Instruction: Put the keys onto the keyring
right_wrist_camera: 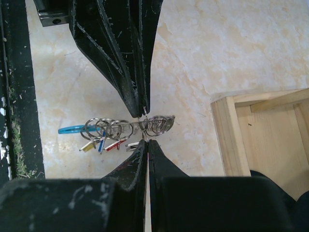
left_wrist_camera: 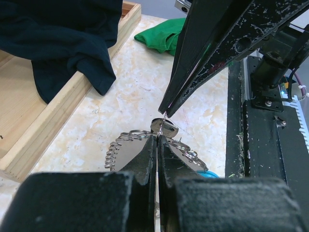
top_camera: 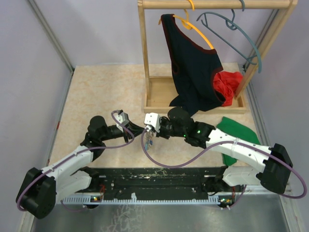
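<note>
The keyring (right_wrist_camera: 120, 126) is a thin grey wire with a coiled stretch (right_wrist_camera: 161, 124) and a light-blue section (right_wrist_camera: 72, 129). It hangs well above the table between the two grippers. Several small rings on it carry tiny keys: yellow (right_wrist_camera: 88, 146), blue (right_wrist_camera: 101, 145), red (right_wrist_camera: 114, 145). My left gripper (left_wrist_camera: 158, 137) is shut, pinching the keyring wire, with the coil (left_wrist_camera: 113, 152) to one side of it. My right gripper (right_wrist_camera: 146, 141) meets it tip to tip, shut on the little ring of a silver key (left_wrist_camera: 164, 127). In the top view both grippers (top_camera: 145, 129) (top_camera: 153, 131) meet mid-table.
A wooden rack with a tray base (top_camera: 159, 96) stands behind, holding a dark garment (top_camera: 193, 67) on a yellow hanger and a grey-blue hanger (top_camera: 236, 34). A red cloth (top_camera: 227, 82) lies in the tray, and a green cloth (top_camera: 236, 133) on the table to the right. A black strip (top_camera: 154, 176) lines the near edge.
</note>
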Motion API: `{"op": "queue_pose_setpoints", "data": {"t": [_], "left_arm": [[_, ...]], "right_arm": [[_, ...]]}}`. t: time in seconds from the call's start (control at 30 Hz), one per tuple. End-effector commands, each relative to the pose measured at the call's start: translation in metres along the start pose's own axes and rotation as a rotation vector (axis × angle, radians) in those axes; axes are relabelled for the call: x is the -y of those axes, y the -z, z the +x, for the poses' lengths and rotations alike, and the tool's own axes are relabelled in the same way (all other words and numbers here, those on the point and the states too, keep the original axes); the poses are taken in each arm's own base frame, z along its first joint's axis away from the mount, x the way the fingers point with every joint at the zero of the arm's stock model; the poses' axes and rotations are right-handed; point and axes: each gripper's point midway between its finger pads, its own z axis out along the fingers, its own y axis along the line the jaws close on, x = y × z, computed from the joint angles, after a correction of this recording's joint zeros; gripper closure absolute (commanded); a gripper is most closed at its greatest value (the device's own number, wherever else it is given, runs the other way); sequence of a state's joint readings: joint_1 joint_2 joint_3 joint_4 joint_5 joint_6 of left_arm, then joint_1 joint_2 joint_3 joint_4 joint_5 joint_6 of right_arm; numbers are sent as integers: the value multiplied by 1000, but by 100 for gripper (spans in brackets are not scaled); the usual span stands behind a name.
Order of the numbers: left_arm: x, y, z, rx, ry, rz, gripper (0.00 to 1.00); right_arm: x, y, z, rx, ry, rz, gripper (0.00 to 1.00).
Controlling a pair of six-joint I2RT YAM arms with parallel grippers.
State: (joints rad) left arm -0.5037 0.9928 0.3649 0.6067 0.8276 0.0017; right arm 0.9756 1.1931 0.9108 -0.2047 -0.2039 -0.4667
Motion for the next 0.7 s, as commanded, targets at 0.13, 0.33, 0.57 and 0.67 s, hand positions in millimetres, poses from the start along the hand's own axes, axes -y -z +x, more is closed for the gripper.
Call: {"op": "queue_pose_setpoints", "data": {"t": [0.13,0.33,0.57,0.67], "left_arm": [[3,-1,-7,26,-42,25,99],[3,0,-8,29,-44,20,99],[2,0,-8,30,-44,17,99],[3,0,-8,30,-44,18,99]], "right_arm": [[7,7,-36,102,8,31,100],[8,7,-35,95,3,34,100],[9,6,-34,85,0,37,100],[8,6,-33,82,-2,35,100]]}}
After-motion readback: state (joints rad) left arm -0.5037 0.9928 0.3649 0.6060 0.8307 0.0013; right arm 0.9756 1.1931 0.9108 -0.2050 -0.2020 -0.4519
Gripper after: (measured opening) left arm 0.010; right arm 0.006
